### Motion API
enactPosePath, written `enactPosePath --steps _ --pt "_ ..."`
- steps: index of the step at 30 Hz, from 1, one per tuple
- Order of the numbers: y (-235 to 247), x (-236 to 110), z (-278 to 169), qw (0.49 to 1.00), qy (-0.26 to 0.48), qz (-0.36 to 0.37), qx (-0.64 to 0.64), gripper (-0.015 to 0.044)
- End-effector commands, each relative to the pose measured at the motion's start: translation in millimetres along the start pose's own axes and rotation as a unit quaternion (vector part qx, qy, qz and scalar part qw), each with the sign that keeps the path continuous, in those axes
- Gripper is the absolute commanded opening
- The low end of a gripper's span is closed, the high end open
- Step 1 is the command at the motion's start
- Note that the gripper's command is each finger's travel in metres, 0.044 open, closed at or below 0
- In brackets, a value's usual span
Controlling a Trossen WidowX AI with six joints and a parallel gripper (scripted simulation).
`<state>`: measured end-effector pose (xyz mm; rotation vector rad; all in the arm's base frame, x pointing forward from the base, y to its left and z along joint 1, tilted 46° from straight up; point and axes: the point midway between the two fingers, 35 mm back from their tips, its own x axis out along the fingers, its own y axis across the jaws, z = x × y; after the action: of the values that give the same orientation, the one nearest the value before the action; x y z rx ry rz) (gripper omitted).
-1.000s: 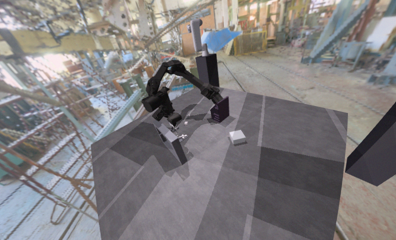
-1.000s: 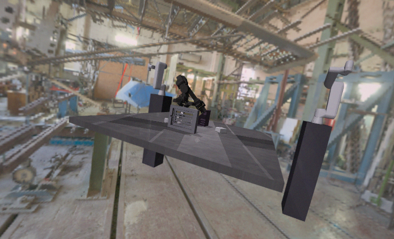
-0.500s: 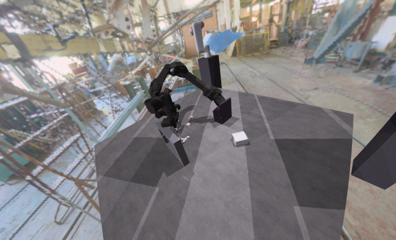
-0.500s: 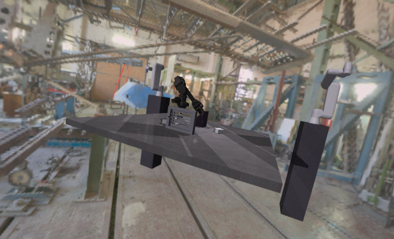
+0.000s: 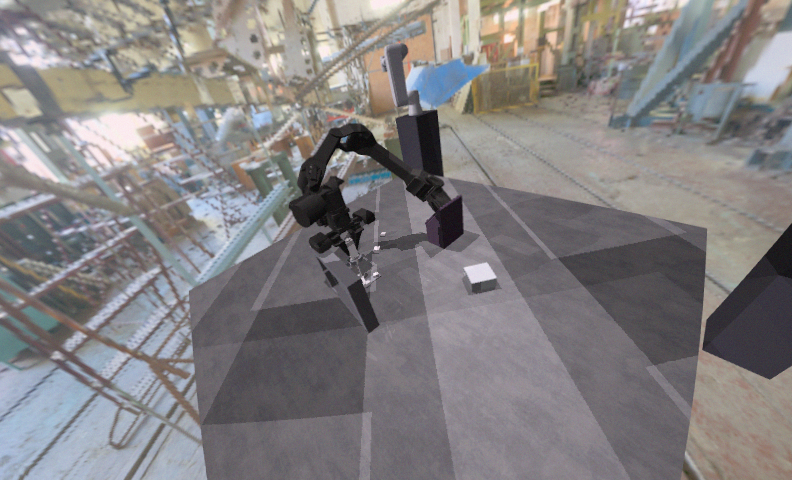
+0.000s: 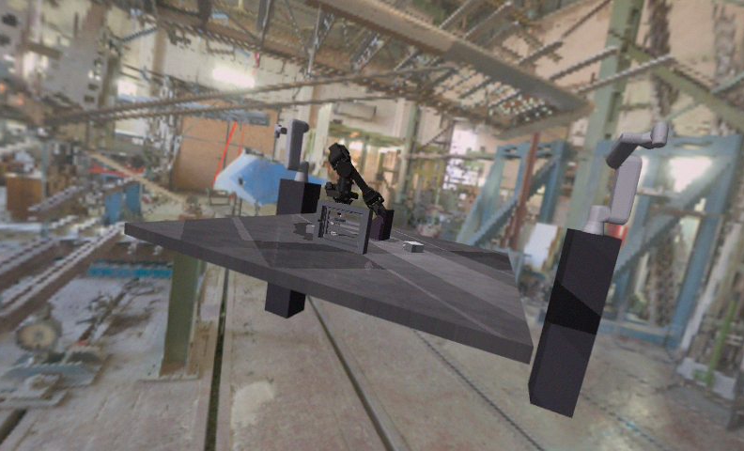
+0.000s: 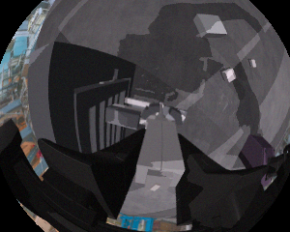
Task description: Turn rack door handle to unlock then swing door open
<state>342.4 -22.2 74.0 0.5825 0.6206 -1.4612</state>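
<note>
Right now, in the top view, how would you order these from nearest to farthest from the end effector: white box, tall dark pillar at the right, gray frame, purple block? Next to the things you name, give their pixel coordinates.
1. Gray frame (image 5: pixel 365 306) (image 6: pixel 366 231) (image 7: pixel 63 97): right beside it
2. Purple block (image 5: pixel 446 223) (image 6: pixel 385 225) (image 7: pixel 257 151): right
3. White box (image 5: pixel 480 276) (image 6: pixel 413 246) (image 7: pixel 210 24): farther right
4. Dark pillar (image 5: pixel 763 321) (image 6: pixel 582 313): far right, off the table

white block (image 5: pixel 480 275) (image 6: pixel 412 246) on tabletop | two grey arms (image 6: pixel 627 178) (image 6: pixel 294 144) on dark pedestals (image 6: pixel 576 313) (image 6: pixel 298 195) | blue sheet (image 5: pixel 445 82) (image 6: pixel 253 178) behind

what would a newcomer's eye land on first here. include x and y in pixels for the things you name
Probably the black arm (image 5: pixel 358 141) (image 6: pixel 347 170), arched over the table (image 5: pixel 305 380) (image 6: pixel 448 329), its gripper down behind the upright grey frame (image 5: pixel 362 303) (image 6: pixel 364 231). Next, likely the pale block (image 5: pixel 480 276) (image 6: pixel 413 246), bright against the dark table top, and the grey arm (image 6: pixel 627 181) on its tall dark pillar (image 6: pixel 574 318) beyond the table's edge at the right of the exterior view.
</note>
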Motion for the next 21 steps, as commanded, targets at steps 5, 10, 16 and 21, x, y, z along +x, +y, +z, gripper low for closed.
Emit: enactPosePath --steps 5,10,16,21 --pt "0.1 0.3 -0.2 0.98 0.001 0.0 0.198 0.0022" --pt "0.1 0.3 -0.2 0.977 0.001 0.0 0.214 0.0022" --pt "0.1 0.3 -0.2 0.977 0.001 0.0 0.214 0.0022" --pt "0.1 0.3 -0.2 0.977 0.001 0.0 0.214 0.0022"
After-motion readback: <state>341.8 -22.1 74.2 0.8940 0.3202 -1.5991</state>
